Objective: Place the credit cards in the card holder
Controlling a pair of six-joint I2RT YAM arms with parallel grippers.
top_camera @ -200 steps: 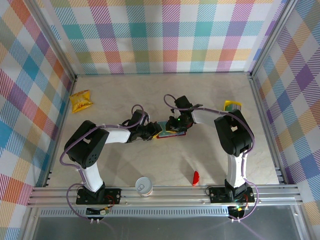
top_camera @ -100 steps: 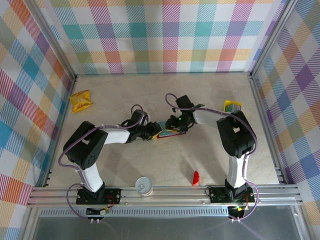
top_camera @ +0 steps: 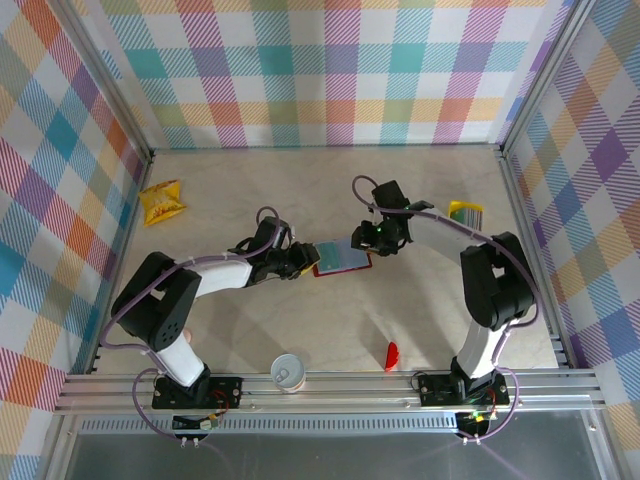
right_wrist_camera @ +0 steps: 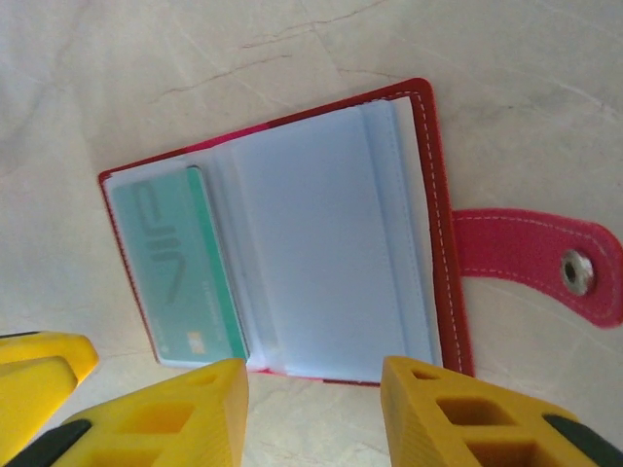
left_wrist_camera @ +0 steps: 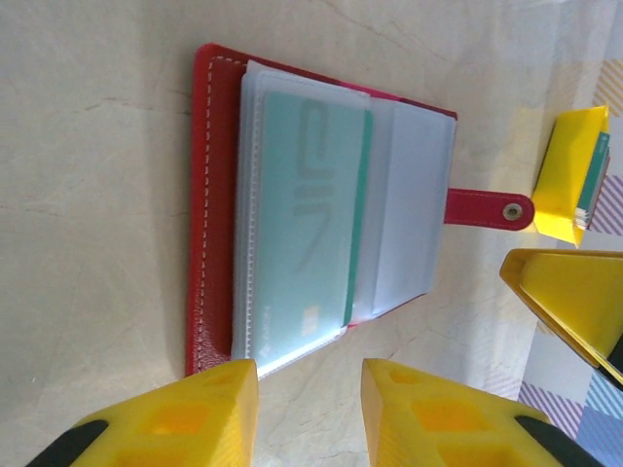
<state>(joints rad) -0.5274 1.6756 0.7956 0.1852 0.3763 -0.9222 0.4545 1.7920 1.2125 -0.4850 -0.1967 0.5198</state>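
Left pincer holds its yellow fingers apart with nothing between them. Its tips are just beside the end of the card holder that faces the left edge of the table; whether they touch it I cannot tell. Right pincer is likewise spread and empty, at the holder's corner toward the far and right edges. The holder lies open and flat near the middle of the surface, with a teal card in one clear sleeve and its clasp tab out to one side. Bare surface runs all round it, wide toward every edge.

The left arm bends out from its base at the near edge toward the left edge, then stretches low and rightward to the holder. The right arm rises from its base, folds close to the right edge and reaches leftward to the holder.

The credit cards sit stacked by the right edge, just beyond the right arm's forearm and well apart from the holder. A yellow snack packet lies near the left edge, toward the far corner. A white cup and a small red piece stand along the near edge between the two bases.
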